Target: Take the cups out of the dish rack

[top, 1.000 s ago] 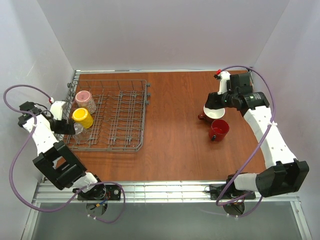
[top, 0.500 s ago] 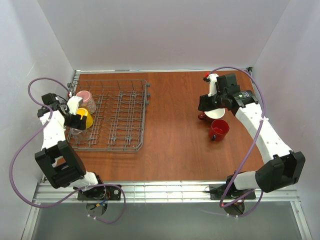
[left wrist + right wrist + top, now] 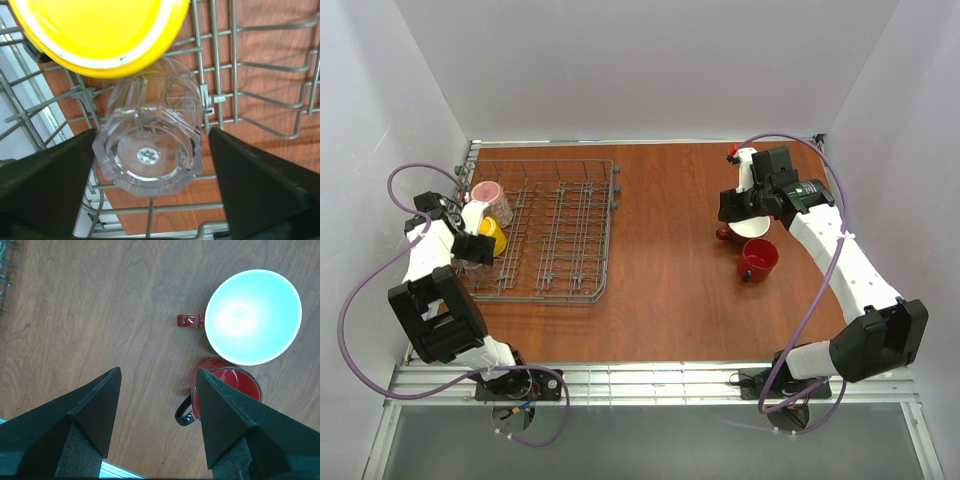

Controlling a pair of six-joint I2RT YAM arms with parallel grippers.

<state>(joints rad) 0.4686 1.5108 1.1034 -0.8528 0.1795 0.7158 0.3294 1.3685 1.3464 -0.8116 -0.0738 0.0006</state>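
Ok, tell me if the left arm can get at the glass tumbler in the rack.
Probably yes: the open left gripper straddles the glass tumbler, a finger on each side. The yellow mug sits close, but off the fingers' line.

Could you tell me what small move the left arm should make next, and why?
Probably close the left gripper on the clear glass tumbler. The wrist view shows its open fingers flanking the tumbler, which sits in the dish rack next to the yellow mug with its base towards the camera. It seems lined up for a grasp before lifting.
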